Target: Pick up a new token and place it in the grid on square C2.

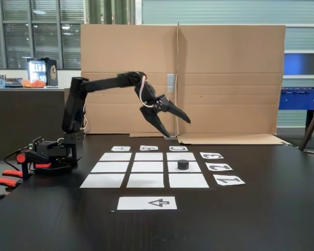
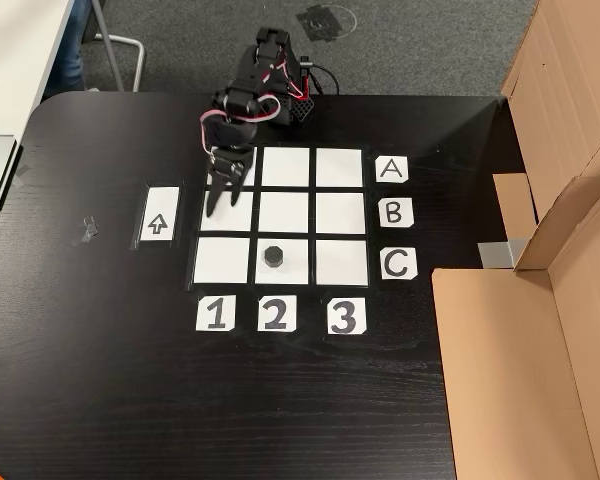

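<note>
The token (image 1: 183,164) (image 2: 274,256), a small black puck, sits upright on square C2 (image 1: 194,167) (image 2: 280,274), in line with labels C and 2 of the grid (image 1: 115,167) (image 2: 340,210) of white sheets. My gripper (image 1: 177,128) (image 2: 223,198) hangs open in the air with nothing between its fingers. In a fixed view from the side it is well above the token. In a fixed view from above it lies over the squares of column 1, towards row A, apart from the token.
A white arrow sheet (image 1: 146,203) (image 2: 159,215) lies just outside the grid. A cardboard wall (image 1: 225,78) (image 2: 560,300) stands along the table's far side. The arm base (image 1: 52,151) (image 2: 280,90) sits beside row A. Dark table surface surrounds the grid.
</note>
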Controlling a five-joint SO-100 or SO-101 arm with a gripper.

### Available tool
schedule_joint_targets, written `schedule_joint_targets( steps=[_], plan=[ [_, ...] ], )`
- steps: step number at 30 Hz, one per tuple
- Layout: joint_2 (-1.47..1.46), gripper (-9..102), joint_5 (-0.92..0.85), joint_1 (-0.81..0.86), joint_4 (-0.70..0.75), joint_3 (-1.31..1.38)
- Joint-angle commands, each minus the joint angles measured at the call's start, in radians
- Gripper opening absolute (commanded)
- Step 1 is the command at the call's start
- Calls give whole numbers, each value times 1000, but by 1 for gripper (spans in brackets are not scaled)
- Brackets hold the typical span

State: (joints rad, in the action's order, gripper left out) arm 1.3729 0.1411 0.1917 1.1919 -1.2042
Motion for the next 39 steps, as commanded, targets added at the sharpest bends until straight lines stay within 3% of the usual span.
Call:
schedule_joint_targets(
  steps=[1,16,31,39],
  plan=[
    [141,38,-43,44,-40,-55],
    [537,38,-209,344,-156,-341],
    [876,12,-304,675,-218,-551],
    [1005,7,-311,816,-176,-638]
  ],
)
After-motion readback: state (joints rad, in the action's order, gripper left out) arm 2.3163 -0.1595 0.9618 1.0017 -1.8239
